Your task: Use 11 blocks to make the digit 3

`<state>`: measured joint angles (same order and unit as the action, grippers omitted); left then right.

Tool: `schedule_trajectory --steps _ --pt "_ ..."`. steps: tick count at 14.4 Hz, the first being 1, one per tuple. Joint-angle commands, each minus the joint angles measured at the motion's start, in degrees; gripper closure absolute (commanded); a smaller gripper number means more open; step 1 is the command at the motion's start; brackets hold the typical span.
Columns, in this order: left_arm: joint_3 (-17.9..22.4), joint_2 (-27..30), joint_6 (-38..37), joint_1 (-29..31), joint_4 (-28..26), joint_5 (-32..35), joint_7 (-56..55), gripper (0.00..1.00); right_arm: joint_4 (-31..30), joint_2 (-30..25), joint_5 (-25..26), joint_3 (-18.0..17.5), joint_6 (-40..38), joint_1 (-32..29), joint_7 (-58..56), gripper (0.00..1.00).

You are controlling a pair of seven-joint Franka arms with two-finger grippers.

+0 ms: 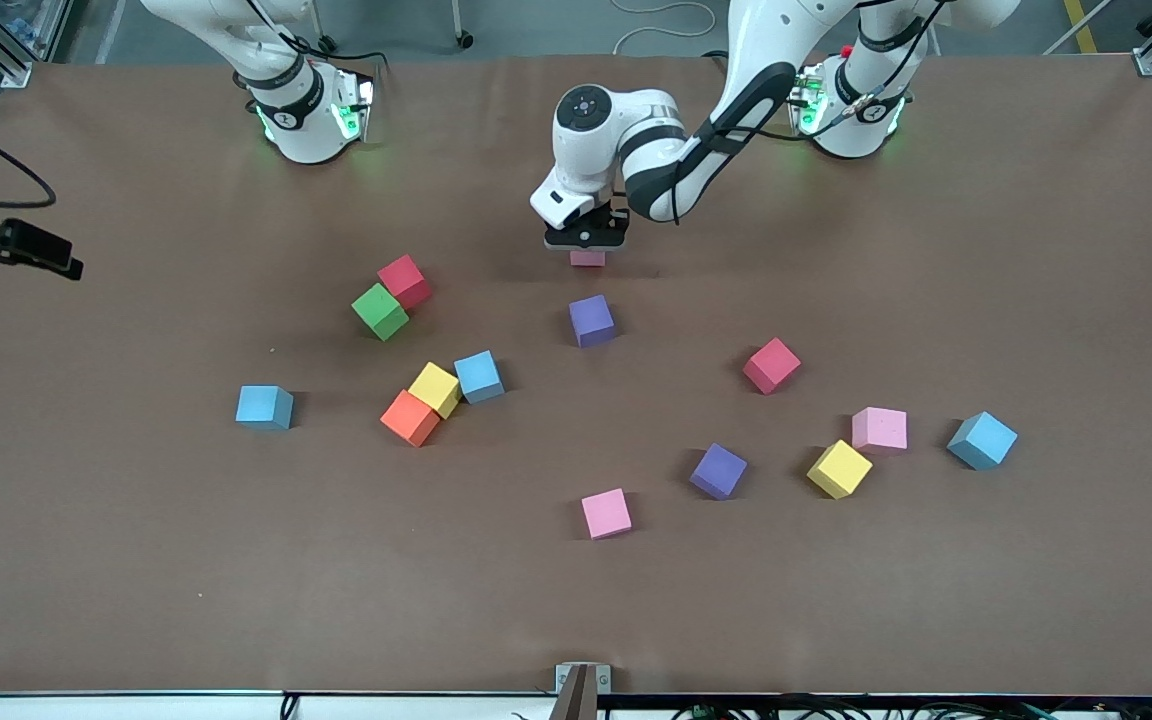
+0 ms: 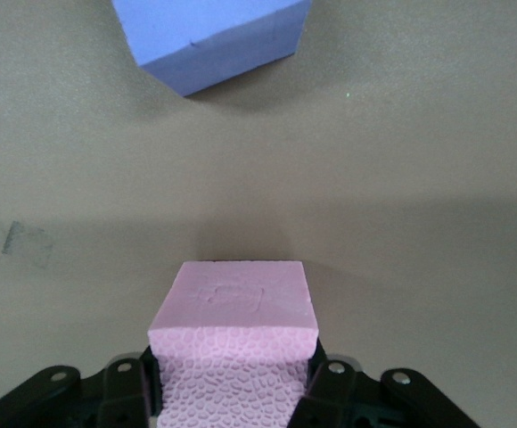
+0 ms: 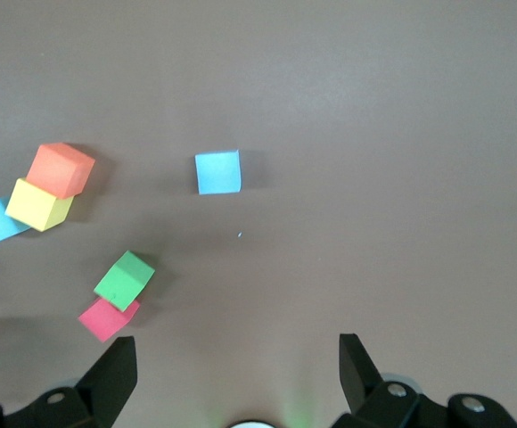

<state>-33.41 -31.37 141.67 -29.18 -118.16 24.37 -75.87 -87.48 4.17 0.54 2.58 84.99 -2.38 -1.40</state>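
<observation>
Left gripper (image 1: 587,243): its jaws are squeezed tight on a pink block (image 1: 587,258). It is low over the table (image 1: 1036,250), just farther from the front camera than the purple block (image 1: 592,320) in the middle.
Pink block in the jaws: in the left wrist view it looks to be at the table or just above it; I cannot tell which.
Right gripper (image 3: 236,357): its jaws are wide apart and hold nothing. This arm is moving, up over the right arm's end of the table.
Other blocks: all lie loose around that purple block. A red block (image 1: 405,281) and a green block (image 1: 379,311) touch, toward the right arm's end. Yellow, orange and blue ones sit bunched, nearer the camera than those two.
The digit 3: no part shows yet. No bar, no column.
Done: I think almost nothing, maybe the first block.
Left: nearly all of the digit's eleven blocks must be lined up.
</observation>
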Motion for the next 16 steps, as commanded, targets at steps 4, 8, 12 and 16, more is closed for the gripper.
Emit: schedule_trajectory --steps 4,8,12,16 --pt "0.01 -1.59 -1.40 -0.44 2.14 1.03 -0.24 0.83 1.61 4.88 1.75 -0.74 2.03 -2.19 -0.19 0.00" --pt "0.09 -2.20 -1.31 -0.53 2.32 0.68 -1.12 0.50 1.52 4.88 1.75 -0.83 1.94 -1.66 0.60 0.00" --pt "0.10 -3.70 -1.40 -0.44 4.16 1.03 -4.11 0.00 1.44 4.79 1.04 -0.83 2.02 -1.58 2.43 0.00" --pt "-0.60 2.25 -6.64 0.08 3.99 1.03 -3.94 0.00 1.43 4.79 0.95 -1.18 2.11 -0.17 8.77 0.00"
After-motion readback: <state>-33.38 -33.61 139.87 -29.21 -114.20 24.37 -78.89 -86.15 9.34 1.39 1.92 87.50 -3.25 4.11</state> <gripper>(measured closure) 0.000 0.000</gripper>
